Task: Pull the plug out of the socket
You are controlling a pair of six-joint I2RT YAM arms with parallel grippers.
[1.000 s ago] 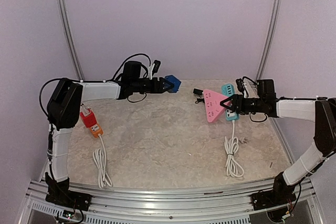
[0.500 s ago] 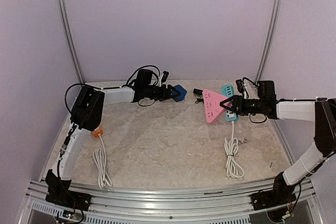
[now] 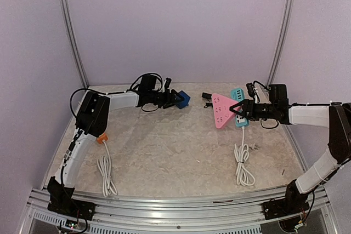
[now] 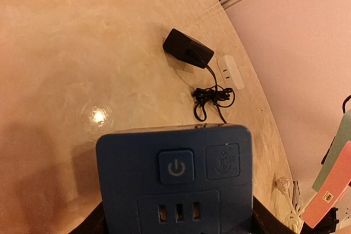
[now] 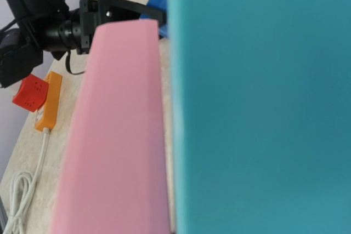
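Observation:
My left gripper (image 3: 176, 99) is shut on a blue cube socket (image 3: 181, 99) at the back of the table. In the left wrist view the cube (image 4: 175, 179) fills the bottom, with a power button and three slots, and dark jaws at both lower corners. No plug shows in it. My right gripper (image 3: 239, 109) is closed on the right corner of a pink triangular strip, over a teal power strip (image 3: 239, 94). The right wrist view is mostly filled by the teal face (image 5: 263, 108) and the pink strip (image 5: 115, 135); its fingers are hidden.
A black adapter (image 4: 187, 50) with a coiled cord and a white plug (image 4: 230, 71) lie at the back, between the two grippers (image 3: 206, 97). A white cord (image 3: 242, 165) runs forward from the teal strip. An orange strip (image 3: 102, 138) with a white cord (image 3: 105, 171) lies at left.
My left arm swung in over the table, covering most of the orange strip. The blue cube came down, first rightward, then slightly back left. The right arm has not moved.

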